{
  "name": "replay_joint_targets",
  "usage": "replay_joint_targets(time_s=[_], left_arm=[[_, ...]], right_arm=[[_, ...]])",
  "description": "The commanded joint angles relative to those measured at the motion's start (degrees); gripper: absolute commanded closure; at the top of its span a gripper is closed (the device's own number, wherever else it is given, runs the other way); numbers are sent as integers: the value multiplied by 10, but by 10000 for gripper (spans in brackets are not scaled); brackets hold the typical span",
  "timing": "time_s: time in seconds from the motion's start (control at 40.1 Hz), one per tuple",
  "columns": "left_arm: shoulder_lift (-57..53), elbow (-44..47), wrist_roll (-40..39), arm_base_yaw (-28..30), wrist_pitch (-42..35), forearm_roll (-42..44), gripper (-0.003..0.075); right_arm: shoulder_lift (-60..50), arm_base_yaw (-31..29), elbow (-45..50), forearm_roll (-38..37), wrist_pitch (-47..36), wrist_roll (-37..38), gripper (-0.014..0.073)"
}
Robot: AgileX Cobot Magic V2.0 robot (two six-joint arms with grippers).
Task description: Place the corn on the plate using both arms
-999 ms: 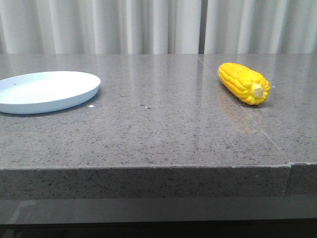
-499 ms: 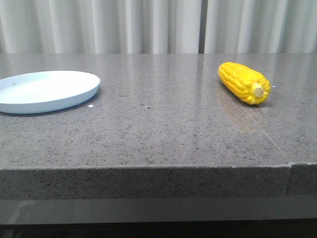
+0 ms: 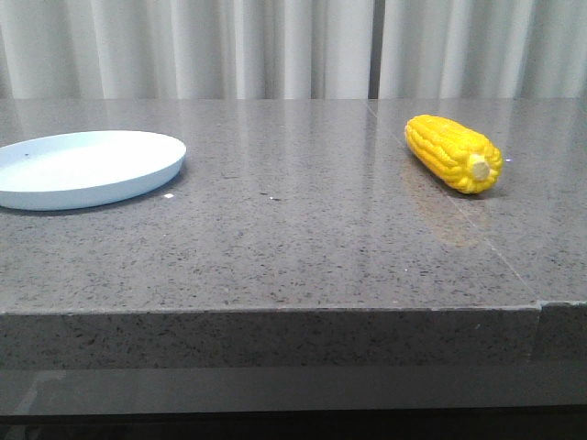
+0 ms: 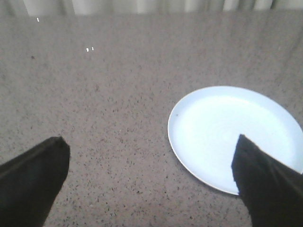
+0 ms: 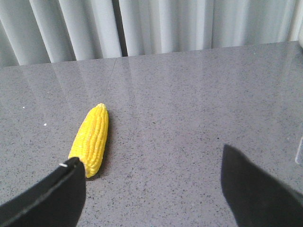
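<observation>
From the front, we see the corn (image 3: 454, 153) lying on its side on the right of the grey counter (image 3: 293, 247), stub end toward us, well apart from the plate (image 3: 87, 168), which sits empty at the far left. No arm shows here, and bare stone lies between the two, so a carry across looks unobstructed.

From the left wrist, our left hand (image 4: 151, 175) hangs above the counter, spread wide and empty, one fingertip over the plate's (image 4: 199, 156) near rim.

From the right wrist, our right hand (image 5: 156, 187) is also wide and empty, the corn (image 5: 90, 141) lying just beyond one fingertip, off-centre, so we judge it must shift sideways before closing.
</observation>
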Motion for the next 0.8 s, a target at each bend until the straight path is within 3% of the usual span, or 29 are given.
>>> replay_joint_targets(time_s=[0.0, 0.374, 0.499, 0.624, 0.774], left_arm=[[72, -71, 0, 1, 24, -15, 49], [350, -251, 5, -12, 199, -53, 49], [412, -286, 5, -12, 217, -74, 53], [457, -306, 5, -12, 217, -81, 119], [482, -313, 5, -12, 207, -94, 261]], right_arm=[[9, 1, -19, 0, -44, -5, -19], [9, 1, -19, 0, -44, -5, -19], [9, 1, -19, 0, -44, -5, -19], [9, 1, -19, 0, -44, -5, -19], [9, 1, -19, 0, -44, -5, -19]])
